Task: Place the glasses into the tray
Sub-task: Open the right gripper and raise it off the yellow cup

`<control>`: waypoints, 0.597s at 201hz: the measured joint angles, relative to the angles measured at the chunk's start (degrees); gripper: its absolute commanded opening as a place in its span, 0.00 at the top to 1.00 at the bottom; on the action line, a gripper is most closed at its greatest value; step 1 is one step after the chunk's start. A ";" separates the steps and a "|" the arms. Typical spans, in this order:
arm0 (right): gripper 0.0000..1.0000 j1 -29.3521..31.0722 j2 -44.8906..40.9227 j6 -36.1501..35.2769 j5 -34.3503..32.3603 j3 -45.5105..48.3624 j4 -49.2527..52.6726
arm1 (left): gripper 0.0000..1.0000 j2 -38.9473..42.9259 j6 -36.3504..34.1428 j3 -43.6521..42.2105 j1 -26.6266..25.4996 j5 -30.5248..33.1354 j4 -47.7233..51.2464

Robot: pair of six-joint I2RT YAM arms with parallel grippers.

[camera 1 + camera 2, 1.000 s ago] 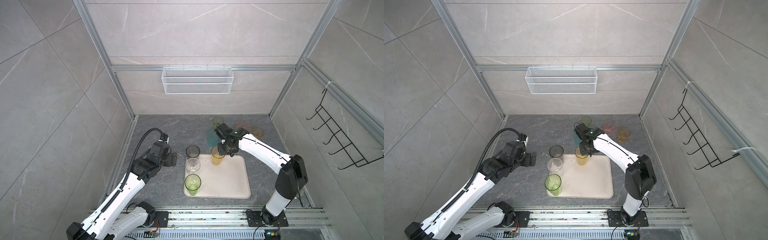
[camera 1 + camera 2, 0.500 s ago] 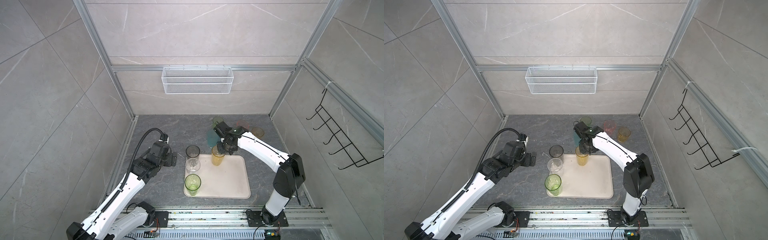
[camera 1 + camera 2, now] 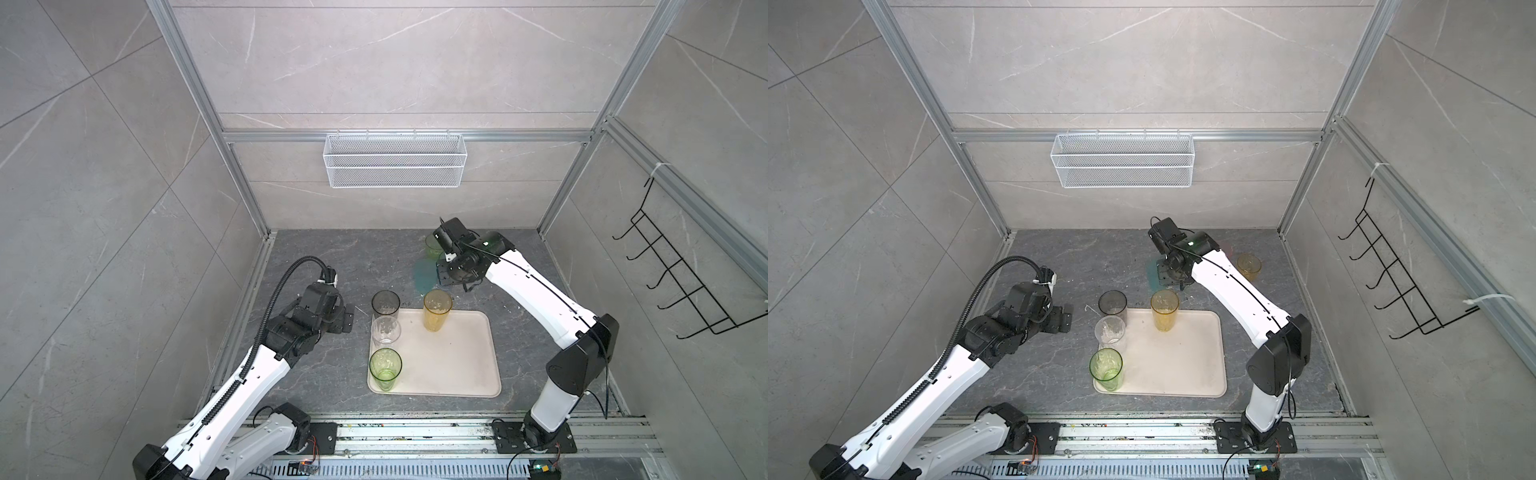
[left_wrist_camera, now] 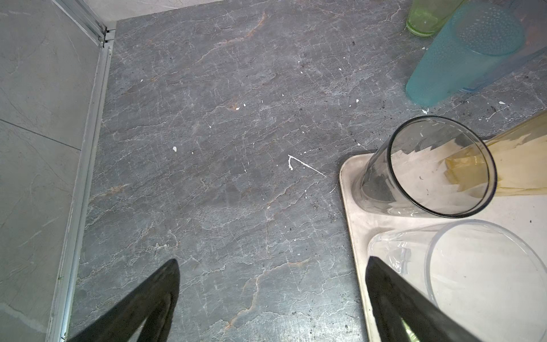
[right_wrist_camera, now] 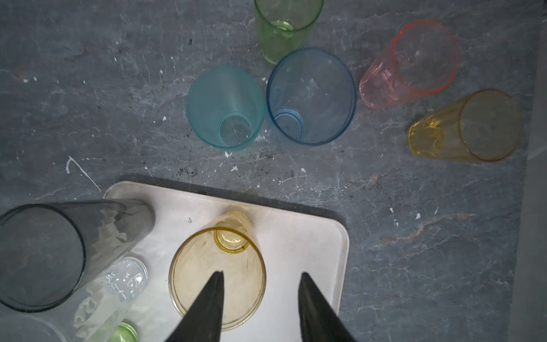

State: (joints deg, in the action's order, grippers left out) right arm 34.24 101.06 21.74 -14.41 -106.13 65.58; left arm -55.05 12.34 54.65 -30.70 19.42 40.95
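The cream tray [image 3: 457, 365] [image 5: 296, 237] holds a smoky grey glass [image 3: 385, 302], a clear glass [image 3: 386, 331], a green glass [image 3: 385, 366] and a tall amber glass [image 3: 437, 309] [image 5: 217, 266], all upright. Behind the tray on the floor stand green [image 5: 284, 26], teal [image 5: 226, 108], blue [image 5: 310, 96], pink [image 5: 411, 63] and short amber [image 5: 467, 127] glasses. My right gripper [image 5: 262, 274] [image 3: 451, 276] hangs open above the tall amber glass, holding nothing. My left gripper [image 4: 273, 262] [image 3: 347, 322] is wide open and empty, left of the tray near the clear glass [image 4: 473, 266].
A white wire mesh basket [image 3: 395, 160] hangs on the back wall and a black hook rack [image 3: 681, 282] on the right wall. Aluminium frame posts edge the dark stone floor [image 3: 332, 257]. White specks lie scattered on the floor.
My right gripper has opened, let go of the tall amber glass on the tray, and drawn up and back from it. The left arm has not moved.
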 measured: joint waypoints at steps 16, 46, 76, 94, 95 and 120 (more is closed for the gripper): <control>0.55 -1.03 0.00 -0.76 0.02 -1.27 0.28 | 0.02 0.09 0.00 0.00 0.00 0.00 0.04; 0.55 -3.30 0.66 -2.16 0.26 -3.43 0.63 | 0.02 0.28 0.00 0.00 0.00 0.00 0.15; 0.55 -5.09 3.15 -4.42 1.07 -5.99 -0.33 | 0.02 0.31 0.00 0.00 0.00 0.00 0.15; 0.55 -5.66 5.31 -6.38 1.92 -7.56 -1.57 | 0.02 0.33 0.00 0.00 0.00 0.00 0.17; 0.55 -5.68 5.38 -6.43 1.97 -7.63 -1.62 | 0.02 0.33 0.00 0.00 0.00 0.00 0.17; 0.55 -5.88 8.94 -9.40 3.15 -10.27 -3.67 | 0.02 0.37 0.00 0.00 0.00 0.00 0.17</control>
State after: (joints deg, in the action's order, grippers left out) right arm 28.36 110.00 12.34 -11.27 -116.40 61.91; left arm -54.68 12.34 54.65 -30.70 19.42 41.12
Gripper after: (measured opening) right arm 0.455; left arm 0.981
